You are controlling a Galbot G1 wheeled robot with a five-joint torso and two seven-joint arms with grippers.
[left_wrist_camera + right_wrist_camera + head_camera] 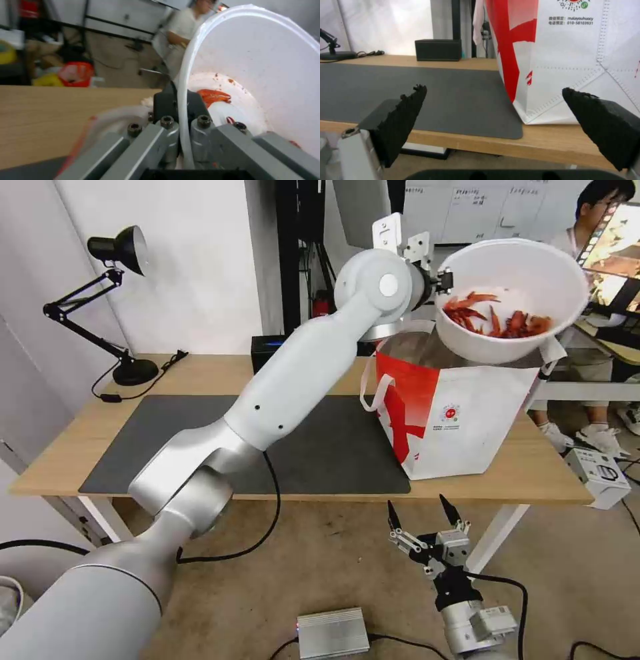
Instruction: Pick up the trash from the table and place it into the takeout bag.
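At the far left of the table point(67, 460), a black desk lamp point(117, 253) stands on the light wood with its cord trailing beside the base. Next along lies the dark grey mat point(153, 440), bare on the side nearest the lamp. The robot's left arm rises from the lower left and reaches diagonally across the mat, up above the table. Behind that arm, near the back edge of the table, sits a black box point(267, 350). The left gripper point(441, 281) is held high, and its jaws are clamped on the rim of the white bowl point(527, 260); in the left wrist view the thin white rim point(181, 105) passes straight between the dark pads. The bowl hangs in the air, tilted toward the robot, with the red shells point(497, 321) gathered at its lower side. It is right above the open mouth of the bag point(467, 427), which stands upright on the table at the right end of the mat, its red panel facing the mat and its white handle point(368, 380) drooping over the side. Below the table's front edge, in front of the bag, the right gripper point(424, 515) waits with its two black fingers point(403, 120) spread wide apart and nothing between them.
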